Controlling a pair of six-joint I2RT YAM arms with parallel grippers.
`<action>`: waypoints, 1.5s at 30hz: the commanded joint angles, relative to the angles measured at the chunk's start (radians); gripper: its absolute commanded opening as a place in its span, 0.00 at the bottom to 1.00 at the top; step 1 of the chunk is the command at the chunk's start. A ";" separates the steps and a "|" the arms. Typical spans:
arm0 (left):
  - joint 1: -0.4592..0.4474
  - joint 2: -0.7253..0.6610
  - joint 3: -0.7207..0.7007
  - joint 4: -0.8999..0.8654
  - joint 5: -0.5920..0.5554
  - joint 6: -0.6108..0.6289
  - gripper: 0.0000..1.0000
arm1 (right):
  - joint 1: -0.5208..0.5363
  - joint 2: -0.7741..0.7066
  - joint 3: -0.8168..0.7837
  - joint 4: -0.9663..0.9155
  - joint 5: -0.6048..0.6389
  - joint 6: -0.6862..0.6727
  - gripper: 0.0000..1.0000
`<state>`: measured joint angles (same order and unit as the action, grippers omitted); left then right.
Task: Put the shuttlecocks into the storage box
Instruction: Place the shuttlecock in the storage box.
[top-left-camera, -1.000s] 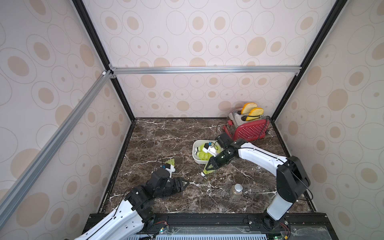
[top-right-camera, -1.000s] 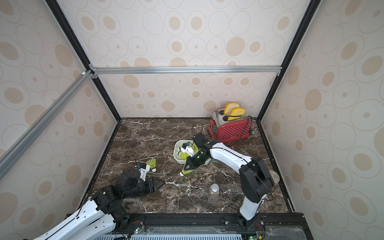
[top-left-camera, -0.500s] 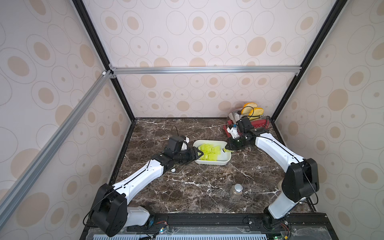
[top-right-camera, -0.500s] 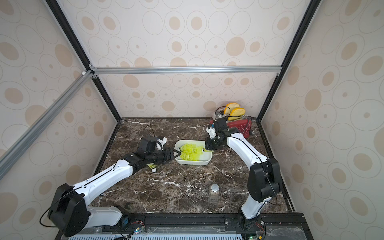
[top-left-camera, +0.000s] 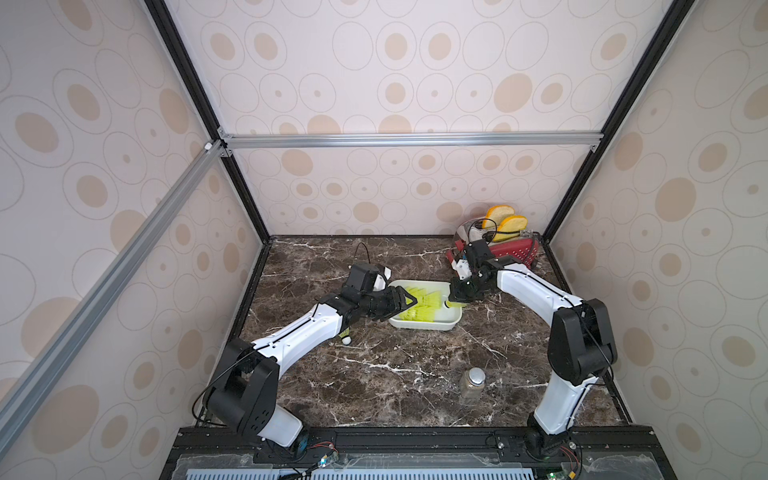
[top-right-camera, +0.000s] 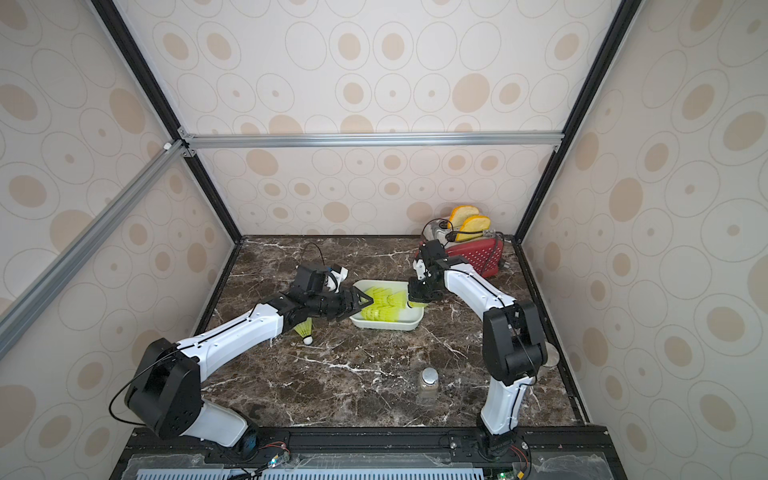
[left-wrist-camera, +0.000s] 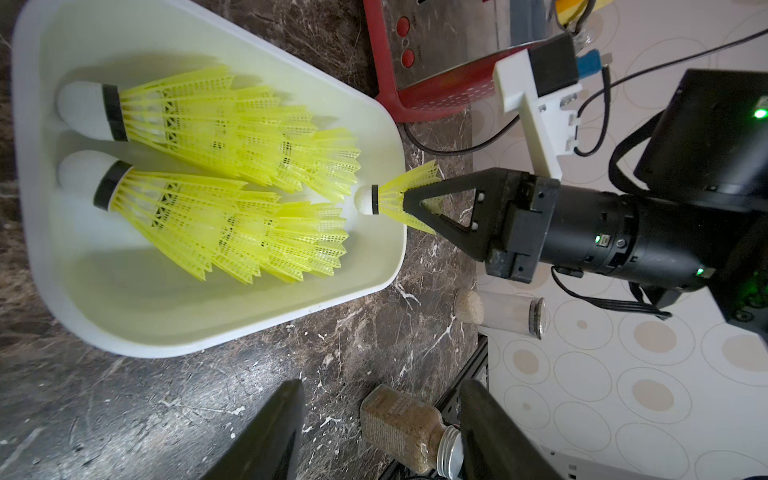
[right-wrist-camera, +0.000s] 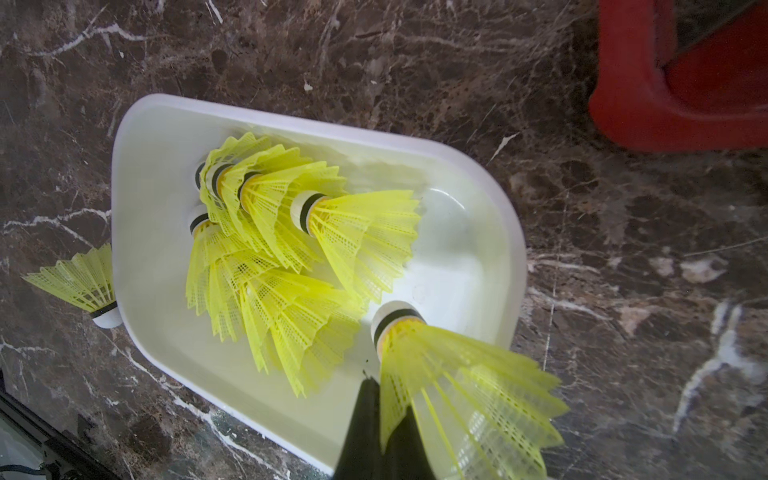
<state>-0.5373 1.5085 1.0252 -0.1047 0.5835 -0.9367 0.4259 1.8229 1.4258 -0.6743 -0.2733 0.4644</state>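
Observation:
The white storage box (top-left-camera: 428, 325) lies mid-table in both top views and holds several neon yellow shuttlecocks (right-wrist-camera: 291, 232) nested in two rows. My right gripper (top-left-camera: 456, 296) hangs over the box's right end, shut on the skirt of one shuttlecock (right-wrist-camera: 457, 374) whose white tip points down into the box. The left wrist view shows that same shuttlecock (left-wrist-camera: 384, 199) pinched in the black fingers (left-wrist-camera: 453, 208). My left gripper (top-left-camera: 409, 300) sits at the box's left rim, open and holding nothing. One more shuttlecock (top-right-camera: 305, 330) lies on the marble beside the box, under my left forearm.
A red toaster (top-left-camera: 513, 249) with bread slices stands at the back right, close behind my right wrist. A small jar with a silver lid (top-left-camera: 471, 384) stands front right of the box. A second clear jar (left-wrist-camera: 498, 311) stands by the right wall.
My left arm has reached from the front left up to the box's left rim. The right gripper has carried its shuttlecock from in front of the box to its right end.

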 joint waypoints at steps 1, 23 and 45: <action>0.002 0.021 0.052 0.037 0.014 0.033 0.62 | -0.002 0.020 0.016 0.030 -0.013 0.019 0.00; 0.002 0.073 0.049 0.057 0.037 0.048 0.62 | -0.015 0.099 0.013 0.260 -0.212 0.156 0.00; 0.002 -0.006 0.027 -0.018 0.027 0.068 0.61 | -0.045 0.149 -0.073 0.418 -0.347 0.302 0.00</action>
<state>-0.5373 1.5257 1.0389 -0.1005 0.6083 -0.8959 0.3809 1.9614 1.3762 -0.2852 -0.5945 0.7406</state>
